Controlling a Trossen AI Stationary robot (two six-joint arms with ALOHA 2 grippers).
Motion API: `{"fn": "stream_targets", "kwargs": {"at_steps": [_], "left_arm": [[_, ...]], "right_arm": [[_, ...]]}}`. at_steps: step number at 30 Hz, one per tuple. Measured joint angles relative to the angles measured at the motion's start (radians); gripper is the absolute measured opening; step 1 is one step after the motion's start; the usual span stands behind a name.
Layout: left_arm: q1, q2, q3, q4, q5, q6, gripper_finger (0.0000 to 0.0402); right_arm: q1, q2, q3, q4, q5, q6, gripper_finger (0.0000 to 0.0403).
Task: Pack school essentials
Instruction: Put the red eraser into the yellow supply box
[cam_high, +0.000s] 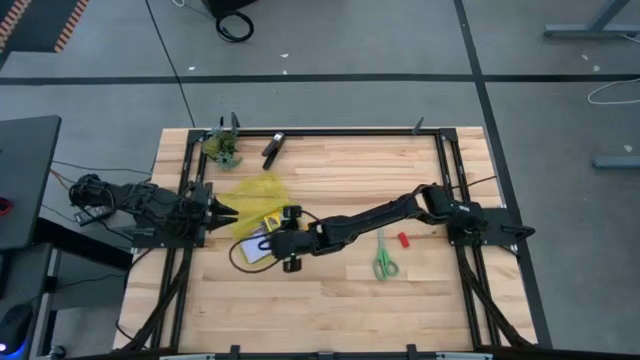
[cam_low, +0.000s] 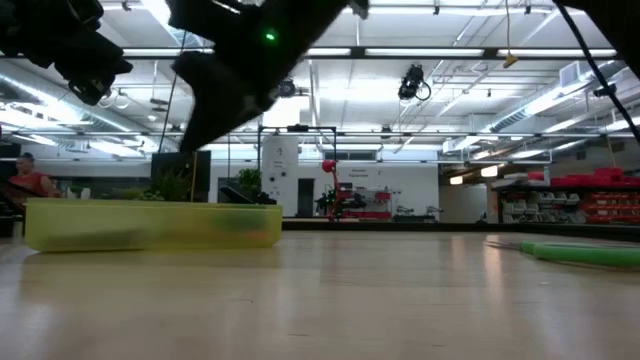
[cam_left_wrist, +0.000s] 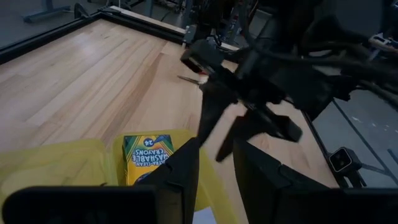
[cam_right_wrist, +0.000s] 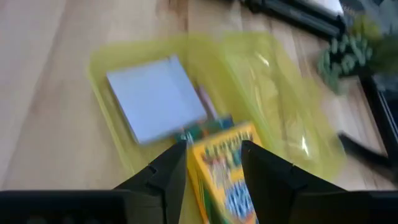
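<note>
High view, itemised around the yellow case (cam_high: 255, 200), a translucent clamshell lying open on the wooden surface (cam_high: 330, 300). Crayon box (cam_right_wrist: 227, 165): yellow-green carton, lying in the case beside the pale blue note pad (cam_right_wrist: 155, 102); light, stiff card with crushable corners, best pinched across its narrow faces near mid-length. Right end effector (cam_high: 278, 238): over the case's near half, fingers parted either side of the carton; whether they are touching it cannot be told, though it looks let go. Left end effector (cam_high: 222, 210): well above the case's edge on the side away from the scissors, fingers a little apart, holding nothing. Green-handled scissors (cam_high: 384, 258): flat on the surface, well apart from the case, past the right arm; rigid, thin, hard to get under, so take them at the handles. Tiny red eraser (cam_high: 404, 240): just beside the scissors; small, light, prone to slip.
</note>
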Motion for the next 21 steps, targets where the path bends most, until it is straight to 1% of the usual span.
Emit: {"fn": "stream_targets", "kwargs": {"at_steps": [3, 9, 16, 21], "left_arm": [[0.0, 0.0, 0.0, 0.0, 0.0, -0.001, 0.0107], [0.0, 0.0, 0.0, -0.001, 0.0, -0.005, 0.0107], [0.0, 0.0, 0.0, 0.0, 0.0, -0.001, 0.0107], [0.0, 0.0, 0.0, 0.002, -0.002, 0.007, 0.0107]], "right_arm": [[-0.004, -0.075, -0.106, -0.001, 0.011, 0.047, 0.0158], [-0.006, -0.275, -0.371, 0.003, 0.018, 0.234, 0.0158], [-0.006, -0.506, -0.638, -0.039, 0.012, 0.547, 0.0158], [0.004, -0.633, -0.755, -0.124, -0.007, 0.736, 0.0158]]}}
